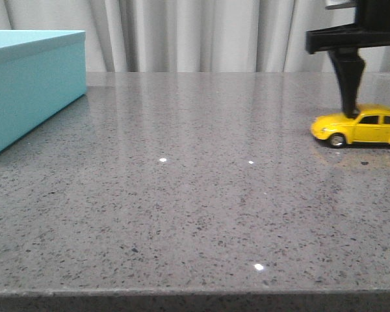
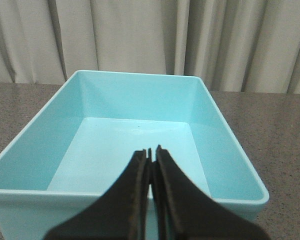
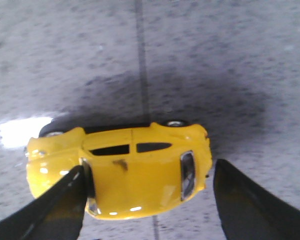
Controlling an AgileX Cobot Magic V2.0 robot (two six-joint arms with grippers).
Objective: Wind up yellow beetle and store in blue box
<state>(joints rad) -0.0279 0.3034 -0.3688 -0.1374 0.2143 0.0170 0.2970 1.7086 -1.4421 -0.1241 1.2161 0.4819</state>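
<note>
a: where's the yellow beetle (image 1: 361,127) right now?

b: on the desk (image 1: 182,195), all wheels down, at the far right of my front view, nose pointing toward the blue box (image 1: 26,84). the box sits at the far left edge, well apart from the car.

a: and your right end effector (image 3: 147,200)?

b: i've got it straight above the car. on the wrist camera the 2 fingers stand apart, 1 off each end of the body. the finger (image 3: 60,205) by the hood overlaps the paint in that view; the other one has a clear gap to the car. so it's spread, not clamped on anything. i'd guess it straddles the car lengthwise so it can close on the bumpers and drag the car back along the desk to load the spring.

a: is it actually touching?

b: can't say for sure. in the front view 1 finger (image 1: 348,78) comes down to about the hood line, but contact is too close to call.

a: left side?

b: the left end effector (image 2: 151,165) has its fingers pressed together with nothing between them. it hangs over the near rim of the box, pointing nearly level toward it. the box is open at the top and i see nothing inside, which suits a drop-in.

a: how far along are we?

b: early, i think. the car isn't gripped and isn't in the box.
</note>
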